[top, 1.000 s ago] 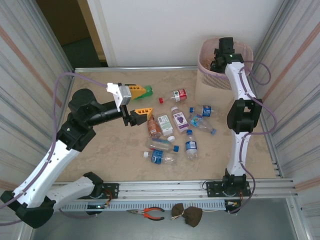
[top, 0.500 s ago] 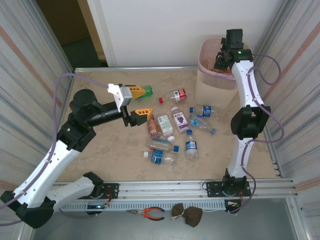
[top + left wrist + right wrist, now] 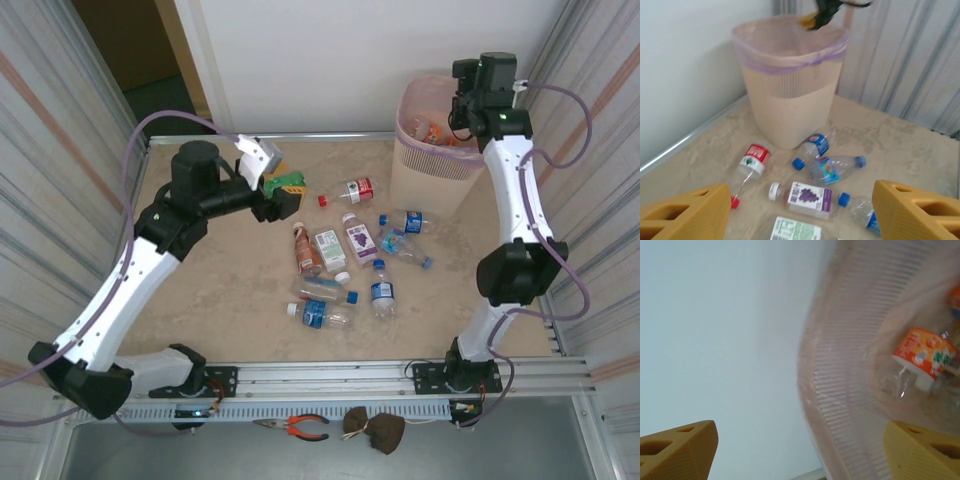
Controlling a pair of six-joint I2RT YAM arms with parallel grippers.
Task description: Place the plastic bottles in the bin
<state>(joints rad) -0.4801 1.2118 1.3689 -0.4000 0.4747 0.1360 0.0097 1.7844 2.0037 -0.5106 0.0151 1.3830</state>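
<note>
Firstly, bin: pale pink, slotted sides, thin bag liner; stood at the far right corner of the table, close to the white wall.
bin contents: an orange-label bottle lay inside, seen from the right wrist; the rest was too blurred to tell.
loose bottles: about ten lay on their sides on the table, left of the bin and between the two arms.
green bottle: far left of the group, just beside the left gripper; whether they touched could not be told.
red-label bottle: red cap, apart from the bin, on its left.
grape-label bottle: lay beside a white-and-green-label bottle; a brownish bottle lay just left of that.
blue-label bottle: blue cap, nearest the bin's foot.
near row: three clear bottles, two blue-capped and one white-capped, lay nearest the arms' bases.
left gripper: yellow jaws spread wide, nothing between them; faced across the bottles toward the bin.
right gripper: hung over the bin's mouth, jaws released and apart, nothing held.
</note>
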